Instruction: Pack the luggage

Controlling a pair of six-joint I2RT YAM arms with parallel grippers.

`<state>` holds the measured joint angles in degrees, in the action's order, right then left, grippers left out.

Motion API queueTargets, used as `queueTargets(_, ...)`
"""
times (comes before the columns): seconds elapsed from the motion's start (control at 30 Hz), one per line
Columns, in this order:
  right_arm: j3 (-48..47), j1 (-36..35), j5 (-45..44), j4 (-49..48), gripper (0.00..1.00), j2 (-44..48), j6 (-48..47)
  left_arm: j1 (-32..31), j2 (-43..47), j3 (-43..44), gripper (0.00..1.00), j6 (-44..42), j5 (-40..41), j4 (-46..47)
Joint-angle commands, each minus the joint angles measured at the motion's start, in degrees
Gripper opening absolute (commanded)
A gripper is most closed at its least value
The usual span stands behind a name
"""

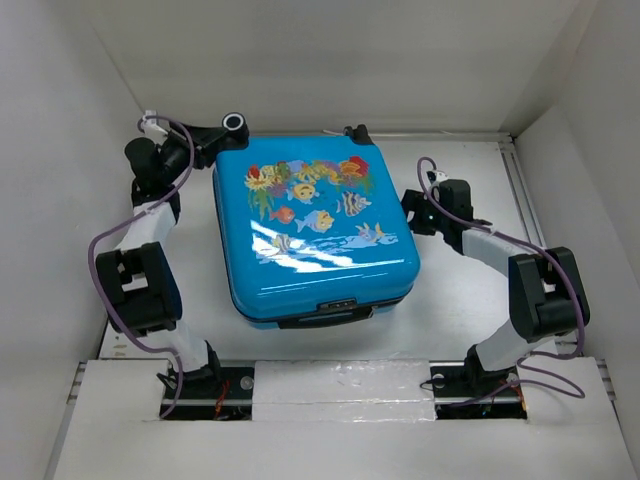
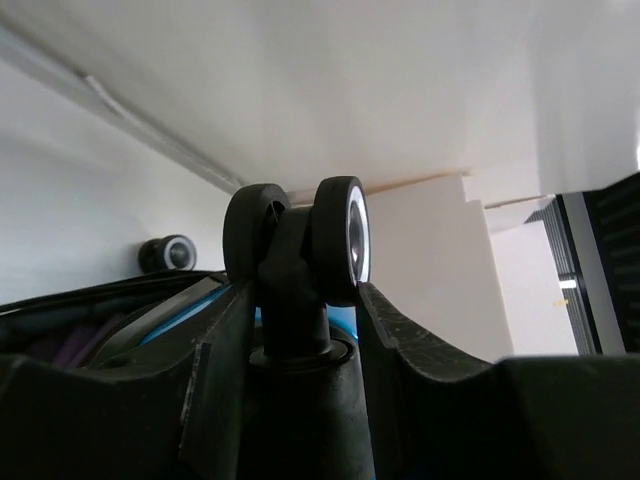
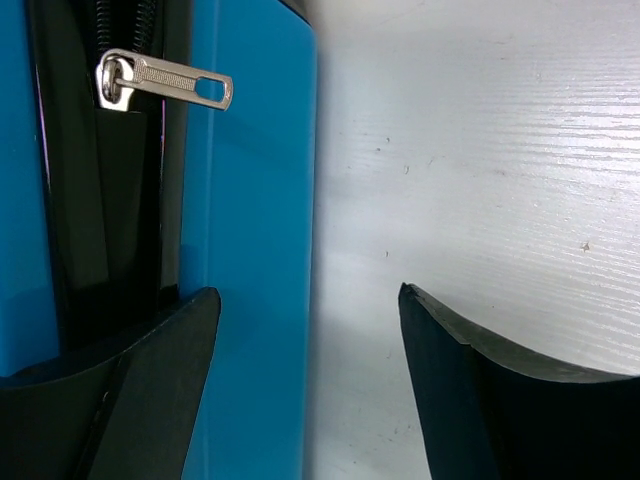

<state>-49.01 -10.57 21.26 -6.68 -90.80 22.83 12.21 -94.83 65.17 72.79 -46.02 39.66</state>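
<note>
Blue luggage [image 1: 315, 235], left fingers [image 2: 420, 350] — clasping caster wheel [image 2: 335, 240]

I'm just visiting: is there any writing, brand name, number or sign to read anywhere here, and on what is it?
No readable text shows in any view.
The bright-blue hard-shell suitcase: cartoon fish and coral print only, no words.
The small dark fitting by its handle: any markings are too small to read.
The silver metal zipper pull: plain, no lettering visible.
The black caster wheel: no marking visible.
</note>
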Motion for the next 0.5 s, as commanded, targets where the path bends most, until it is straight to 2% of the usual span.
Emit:
queueTargets(0.0, -3.0, -1.9, 7.7, -2.5, 0.79, 0.4, 1.1, -1.4, 7.9, 4.9, 0.0, 2.8, -3.0, 8.2)
queueTargets(0.2, -3.6, -1.9, 7.7, -1.8, 0.81, 0.9, 1.1, -1.4, 7.3, 9.4, 0.0, -1.2, -0.8, 0.9)
queueTargets(0.33, -3.0, -1.9, 7.7, -1.8, 0.81, 2.7, 1.1, -1.4, 0.7, 12.5, 0.0, -1.8, 0.6, 0.9)
queueTargets(0.47, -1.9, -1.9, 6.7, -1.8, 0.81, 3.8, 1.1, -1.9, -1.1, 11.2, 0.0, -2.3, 1.1, 0.9)
